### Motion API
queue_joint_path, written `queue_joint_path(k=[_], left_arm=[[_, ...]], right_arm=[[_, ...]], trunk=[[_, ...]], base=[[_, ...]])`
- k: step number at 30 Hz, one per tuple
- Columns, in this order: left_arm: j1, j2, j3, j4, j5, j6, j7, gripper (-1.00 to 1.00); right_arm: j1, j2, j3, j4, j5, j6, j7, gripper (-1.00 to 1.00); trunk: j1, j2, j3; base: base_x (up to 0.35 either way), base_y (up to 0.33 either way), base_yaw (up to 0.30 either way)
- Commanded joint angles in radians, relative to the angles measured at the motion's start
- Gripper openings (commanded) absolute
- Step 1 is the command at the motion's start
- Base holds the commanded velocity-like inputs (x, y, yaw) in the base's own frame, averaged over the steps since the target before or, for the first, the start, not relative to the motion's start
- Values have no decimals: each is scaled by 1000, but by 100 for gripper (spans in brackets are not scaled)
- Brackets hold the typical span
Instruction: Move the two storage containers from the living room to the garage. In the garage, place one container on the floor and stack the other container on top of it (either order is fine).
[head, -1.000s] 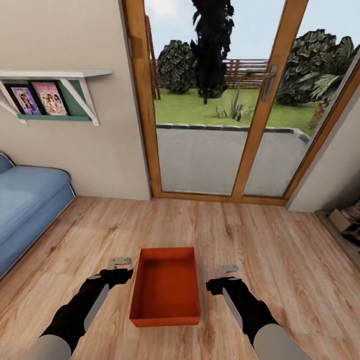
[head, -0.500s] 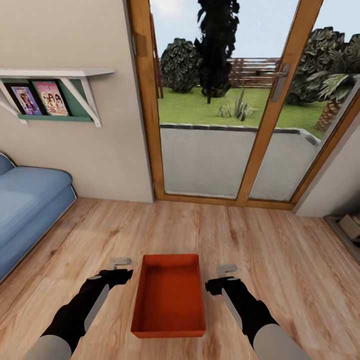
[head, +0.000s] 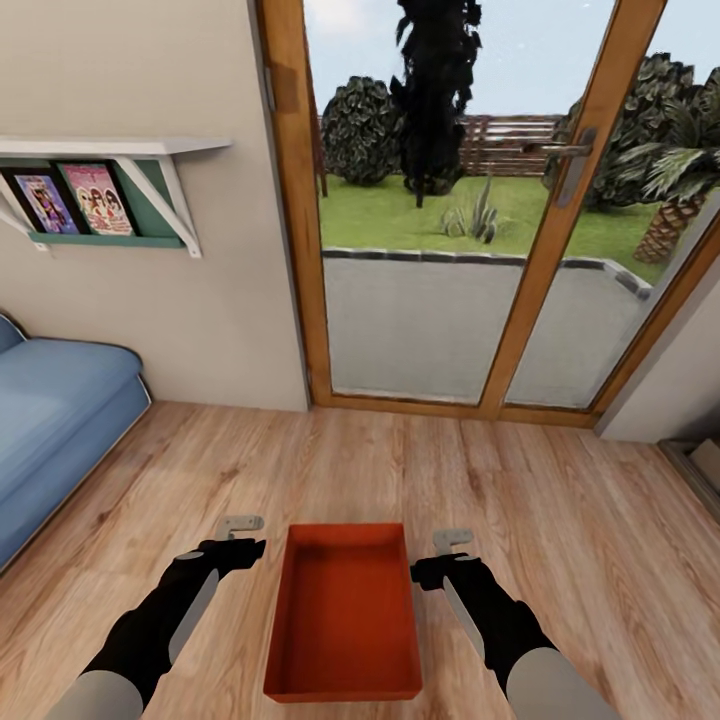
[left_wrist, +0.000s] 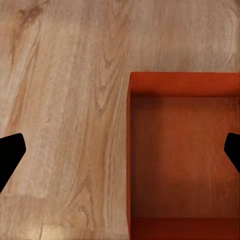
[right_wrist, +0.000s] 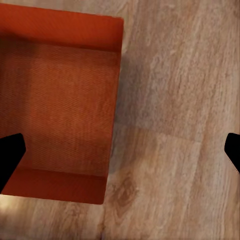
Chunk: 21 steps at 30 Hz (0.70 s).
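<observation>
Rolled closer over storage container (head: 342, 612), left gripper (head: 240, 524) and right gripper (head: 452, 540) spread astride; likely light, thin-walled, best pinched at side rims.

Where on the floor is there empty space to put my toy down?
Bare wood floor lies between the orange-red bin and the glass doors, and right of the right gripper. It is also open left of the bin, past the left gripper, out to the blue sofa.
</observation>
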Motion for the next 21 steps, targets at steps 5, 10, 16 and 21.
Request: queue_joint_path(k=[5, 10, 16, 21], left_arm=[[0, 1, -4, -2, 11, 3, 7, 100], [0, 2, -5, -1, 9, 3, 7, 100], [0, 1, -4, -1, 8, 3, 10, 100], [0, 1, -3, -1, 10, 2, 13, 100]], right_arm=[[0, 0, 3, -2, 1, 6, -5, 100], [0, 0, 3, -1, 1, 6, -5, 100], [0, 0, 4, -1, 1, 6, -6, 100], [0, -1, 4, -1, 1, 6, -6, 100]], trunk=[[0, 0, -1], [0, 0, -1], [0, 0, -1], [0, 0, -1]], base=[[75, -24, 0], [181, -5, 0], [94, -1, 0], [63, 0, 0]])
